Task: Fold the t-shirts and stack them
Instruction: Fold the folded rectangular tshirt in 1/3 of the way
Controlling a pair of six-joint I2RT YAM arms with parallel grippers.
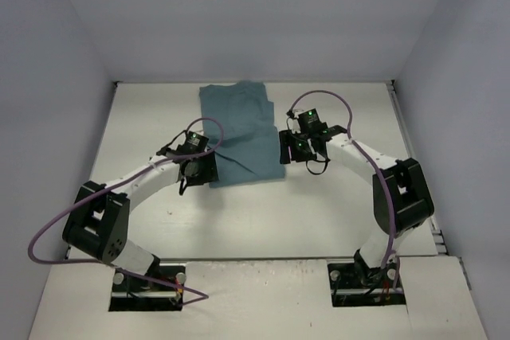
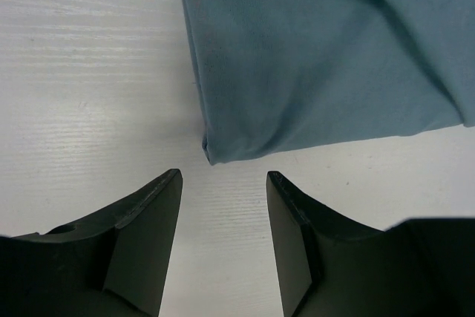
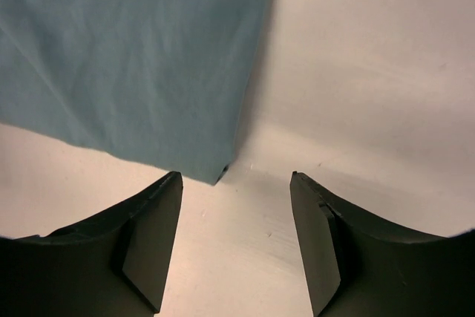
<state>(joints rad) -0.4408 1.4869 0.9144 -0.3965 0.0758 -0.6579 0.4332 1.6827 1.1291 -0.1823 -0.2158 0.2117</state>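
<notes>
The teal t-shirt point(image 1: 243, 131) lies partly folded on the white table, between the two arms, reaching toward the back. My left gripper point(image 1: 198, 170) is open and empty just off the shirt's near left corner, which shows in the left wrist view point(image 2: 312, 50) right ahead of the fingertips. My right gripper point(image 1: 288, 149) is open and empty beside the shirt's near right corner; in the right wrist view the cloth point(image 3: 126, 57) ends just ahead of the left finger point(image 3: 152, 243).
The white table point(image 1: 263, 220) is boxed in by pale walls at the back and sides. A purple cable point(image 1: 48, 232) loops off the left arm, another point(image 1: 323, 95) arches over the right arm. The arm bases stand at the near edge.
</notes>
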